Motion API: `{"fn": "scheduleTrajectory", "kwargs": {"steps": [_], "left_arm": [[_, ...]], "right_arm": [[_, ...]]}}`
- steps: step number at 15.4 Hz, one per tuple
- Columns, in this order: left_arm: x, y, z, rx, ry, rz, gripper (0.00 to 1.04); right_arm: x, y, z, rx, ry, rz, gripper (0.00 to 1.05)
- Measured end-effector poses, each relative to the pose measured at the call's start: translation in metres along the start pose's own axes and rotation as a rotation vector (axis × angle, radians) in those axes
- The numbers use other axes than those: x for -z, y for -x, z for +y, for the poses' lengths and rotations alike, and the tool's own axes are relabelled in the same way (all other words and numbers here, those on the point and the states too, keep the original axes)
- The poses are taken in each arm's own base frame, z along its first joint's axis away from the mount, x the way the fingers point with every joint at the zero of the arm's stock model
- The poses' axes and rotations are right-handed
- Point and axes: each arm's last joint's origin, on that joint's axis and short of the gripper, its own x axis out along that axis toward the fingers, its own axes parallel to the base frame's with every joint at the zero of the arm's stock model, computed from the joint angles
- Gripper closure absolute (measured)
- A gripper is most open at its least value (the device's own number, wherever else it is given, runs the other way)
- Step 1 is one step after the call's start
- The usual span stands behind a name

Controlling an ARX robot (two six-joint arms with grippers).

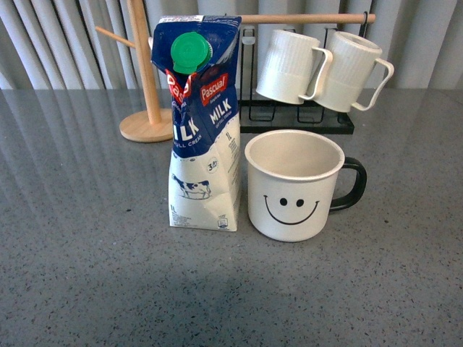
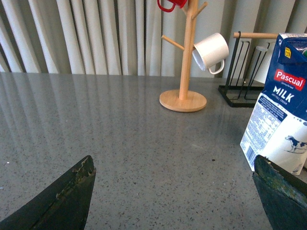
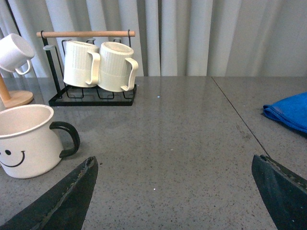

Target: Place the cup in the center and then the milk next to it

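Smiley cup (image 1: 295, 186) stands mid-bench (image 1: 87, 275), milk (image 1: 204, 123) upright just beside it on the robot's left. Both grippers, left (image 2: 172, 191) and right (image 3: 175, 191), have jaws wide open, holding nothing. Placement looks done; withdraw without nudging the tall carton

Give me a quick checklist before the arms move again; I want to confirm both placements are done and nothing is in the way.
1. Cup upright near the table's centre: ok.
2. Milk standing beside the cup, on its left in the front view: ok, though the carton looks dented and leans slightly.
3. Milk and cup touching or apart: cannot tell; the gap is very narrow.
4. Left gripper open and holding nothing: ok.
5. Right gripper open and holding nothing: ok.
6. Blue cloth clear of the cup: ok.
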Motion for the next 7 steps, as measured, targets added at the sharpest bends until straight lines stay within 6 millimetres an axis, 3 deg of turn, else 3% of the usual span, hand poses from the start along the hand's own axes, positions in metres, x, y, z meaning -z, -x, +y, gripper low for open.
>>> {"fn": "scheduleTrajectory", "kwargs": {"steps": [7], "left_arm": [[0.0000, 0.0000, 0.0000, 0.000, 0.000, 0.000, 0.07]], "right_arm": [[0.0000, 0.0000, 0.0000, 0.000, 0.000, 0.000, 0.07]]}}
